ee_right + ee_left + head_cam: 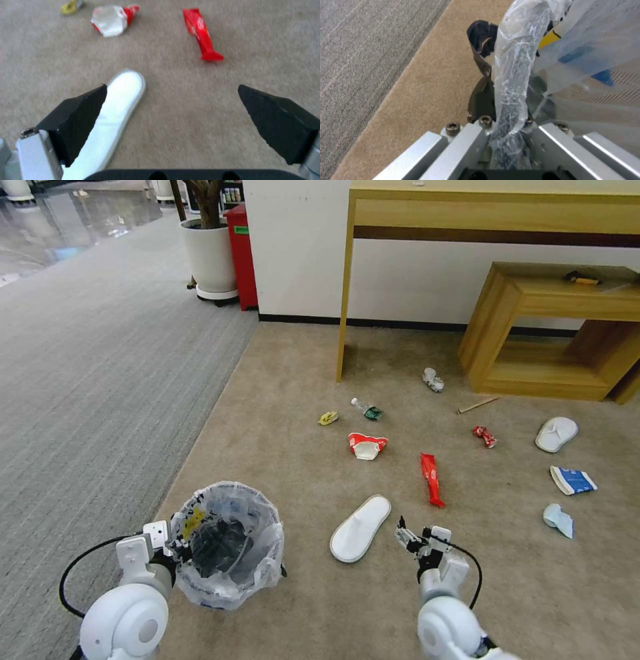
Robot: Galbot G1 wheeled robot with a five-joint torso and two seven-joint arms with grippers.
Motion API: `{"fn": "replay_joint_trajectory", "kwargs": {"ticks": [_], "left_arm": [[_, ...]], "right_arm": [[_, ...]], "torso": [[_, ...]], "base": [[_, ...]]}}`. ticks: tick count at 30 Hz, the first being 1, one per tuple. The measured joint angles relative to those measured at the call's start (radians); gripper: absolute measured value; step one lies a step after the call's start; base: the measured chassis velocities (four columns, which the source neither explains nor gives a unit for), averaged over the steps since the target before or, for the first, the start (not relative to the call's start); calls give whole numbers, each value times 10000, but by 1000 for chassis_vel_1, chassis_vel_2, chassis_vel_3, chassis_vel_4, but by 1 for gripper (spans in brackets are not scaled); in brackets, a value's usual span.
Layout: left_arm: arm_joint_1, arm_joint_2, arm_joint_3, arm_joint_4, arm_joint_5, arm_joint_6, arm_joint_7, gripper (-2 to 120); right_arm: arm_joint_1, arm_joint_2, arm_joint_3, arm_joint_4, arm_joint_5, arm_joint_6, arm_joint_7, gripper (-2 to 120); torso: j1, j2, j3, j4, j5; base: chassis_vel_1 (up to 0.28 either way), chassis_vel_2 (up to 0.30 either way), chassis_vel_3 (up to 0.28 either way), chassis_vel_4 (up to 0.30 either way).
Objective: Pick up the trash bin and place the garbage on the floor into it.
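step: litter collecting | left end effector (175, 545) pinching trash bin (227, 543) rim | right end effector (173, 110) spread, hovering beside white slipper (360, 528); next: likely lowering, centring on it

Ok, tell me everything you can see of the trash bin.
The trash bin is small, round and dark, lined with a crinkled clear plastic bag folded over its rim. Something yellow and dark sits inside. In the left wrist view its wall looks like fine mesh, with blue behind the plastic. It stands upright over the beige carpet, near the grey carpet's edge. The left gripper is shut on its bagged rim.
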Motion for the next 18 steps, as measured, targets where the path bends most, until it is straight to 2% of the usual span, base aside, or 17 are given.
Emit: {"fn": "replay_joint_trajectory", "kwargs": {"ticks": [5,8,13,18], "left_arm": [[-84,-83,68,272,139,17,34,0],[-112,-141,112,299,181,33,7,0],[-106,-233,176,299,281,64,-53,0],[22,-315,148,249,404,75,-87,0]], "right_arm": [[206,-688,-100,513,1351,-526,316,100],[520,-819,-280,517,1735,-680,390,100],[1383,-799,-893,48,2238,-776,347,100],[2233,-374,-1671,-612,2713,-981,248,100]], "torso": [[0,0,0,0,1],[0,0,0,-1,2],[0,0,0,3,4],[0,0,-1,2,1]], "base": [[0,0,0,0],[0,0,0,0],[0,0,0,0],[0,0,0,0]]}}
